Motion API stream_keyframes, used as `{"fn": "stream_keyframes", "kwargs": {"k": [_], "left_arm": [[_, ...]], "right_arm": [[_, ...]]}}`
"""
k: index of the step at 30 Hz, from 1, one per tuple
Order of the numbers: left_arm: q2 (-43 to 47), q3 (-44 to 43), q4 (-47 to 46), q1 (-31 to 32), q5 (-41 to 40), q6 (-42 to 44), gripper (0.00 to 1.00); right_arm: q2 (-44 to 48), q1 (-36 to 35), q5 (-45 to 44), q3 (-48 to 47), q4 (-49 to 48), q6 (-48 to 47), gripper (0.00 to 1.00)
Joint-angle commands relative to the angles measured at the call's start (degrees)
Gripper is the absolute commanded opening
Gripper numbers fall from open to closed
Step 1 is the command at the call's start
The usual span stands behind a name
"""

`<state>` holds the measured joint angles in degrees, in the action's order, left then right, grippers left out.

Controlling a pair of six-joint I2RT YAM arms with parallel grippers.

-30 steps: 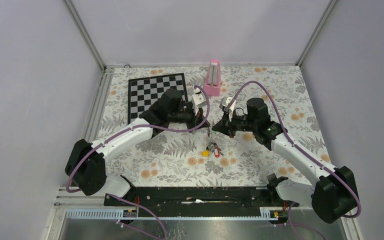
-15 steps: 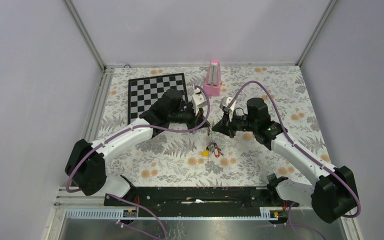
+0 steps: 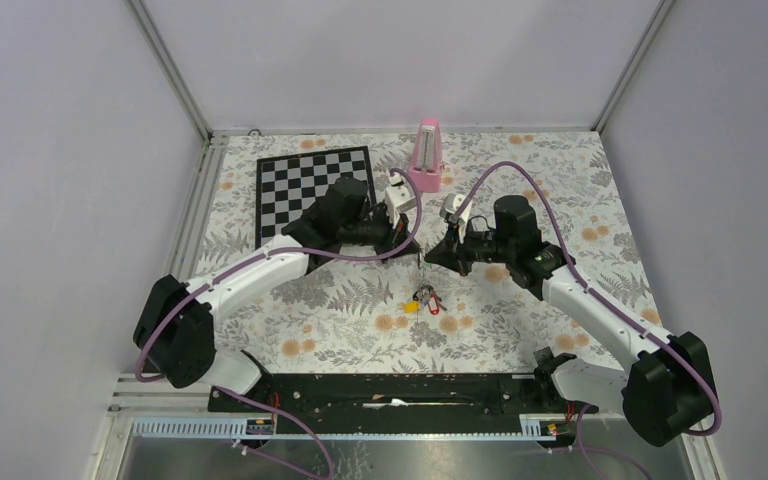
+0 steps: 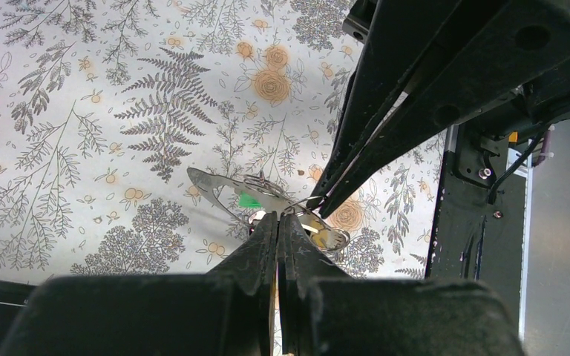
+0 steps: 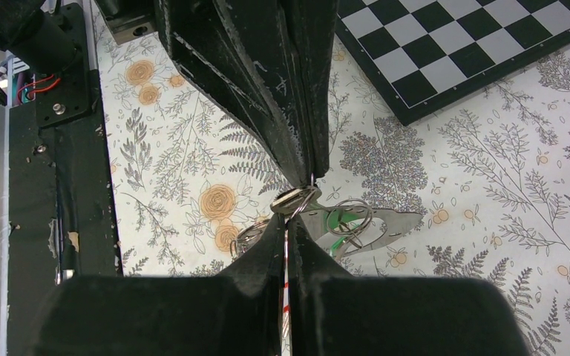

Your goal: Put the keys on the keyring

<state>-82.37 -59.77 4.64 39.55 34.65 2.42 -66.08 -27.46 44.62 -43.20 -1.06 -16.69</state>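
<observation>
My two grippers meet tip to tip above the middle of the table, the left gripper coming from the left and the right gripper from the right. Both are shut. Between their tips runs the thin wire of the keyring, pinched by the left gripper and by the right gripper. A small split ring sits right at the tips. A metal key with a green tag hangs beside them. The other keys, with yellow and red tags, hang in a bunch below, above the cloth.
A chessboard lies at the back left, behind the left arm. A pink metronome stands at the back centre. The black base rail runs along the near edge. Flowered cloth covers the table.
The left arm has shifted slightly to the right. Both grippers stay shut and together over the bunch of keys.
</observation>
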Motion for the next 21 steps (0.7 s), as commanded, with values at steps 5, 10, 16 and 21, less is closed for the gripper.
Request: {"fn": "stream_keyframes", "kwargs": {"k": [5,10,16,21], "left_arm": [[-2.61,-3.4,-0.75,-1.76,-8.51,1.13,0.0],[-2.88,-3.49,-0.61,-2.08,-7.8,0.98,0.0],[-3.31,-3.55,-0.22,-2.64,-6.83,0.34,0.0],[-4.24,-4.08,0.41,-3.11,-5.71,-0.49,0.0]], "right_arm": [[0.93,-0.9,8.72,-1.34,0.33,-0.19,0.0],[1.05,-0.92,8.9,-1.27,0.58,-0.75,0.0],[1.08,-0.88,8.99,-1.47,0.71,-1.2,0.0],[1.09,-0.92,9.25,-1.63,0.71,-1.15,0.0]]}}
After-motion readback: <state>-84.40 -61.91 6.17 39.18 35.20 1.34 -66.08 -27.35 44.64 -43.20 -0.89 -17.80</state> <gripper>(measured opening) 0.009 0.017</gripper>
